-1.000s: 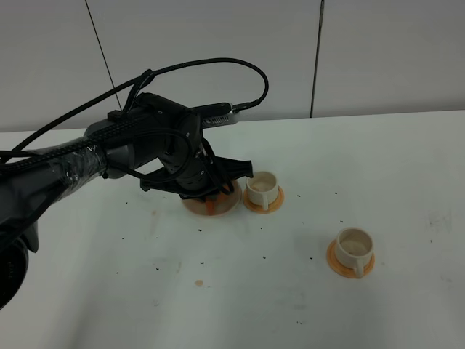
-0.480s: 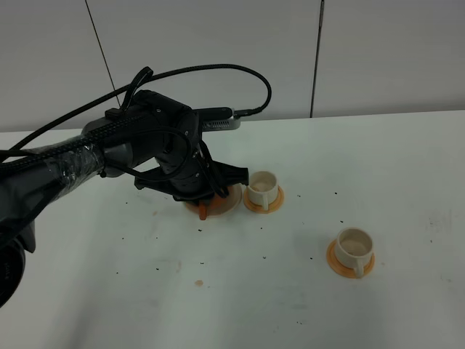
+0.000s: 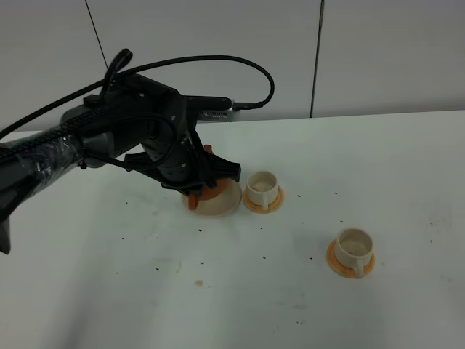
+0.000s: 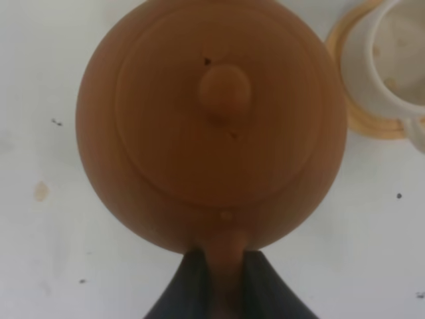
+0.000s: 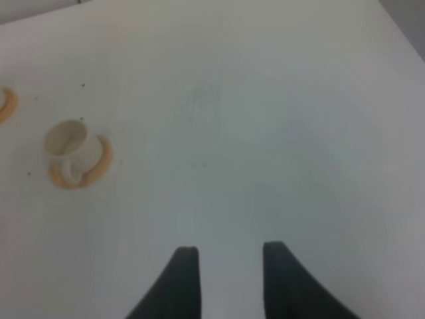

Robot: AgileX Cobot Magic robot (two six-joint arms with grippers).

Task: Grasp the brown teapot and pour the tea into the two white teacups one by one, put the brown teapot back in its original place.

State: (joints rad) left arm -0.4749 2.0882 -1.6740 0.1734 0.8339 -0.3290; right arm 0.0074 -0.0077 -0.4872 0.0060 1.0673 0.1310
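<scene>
The left hand (image 4: 223,264) is shut tight on the round reddish-brown clay teapot (image 4: 212,133), which sits right in front of it.

So the left arm (image 3: 65,149) comes in from the left edge, all black and tape-wrapped, stretched out over the tabletop (image 3: 218,291) with its wrist (image 3: 167,142) bent downward. A black cable (image 3: 240,64) loops up over it. The left hand (image 4: 222,269) points straight down, and its two dark fingers (image 4: 182,292) are pinched tight on the handle of the brown teapot (image 4: 212,126). The right hand (image 5: 226,256) hangs above the tabletop, fingers (image 5: 176,286) parted, with plain white surface showing in the gap.
</scene>
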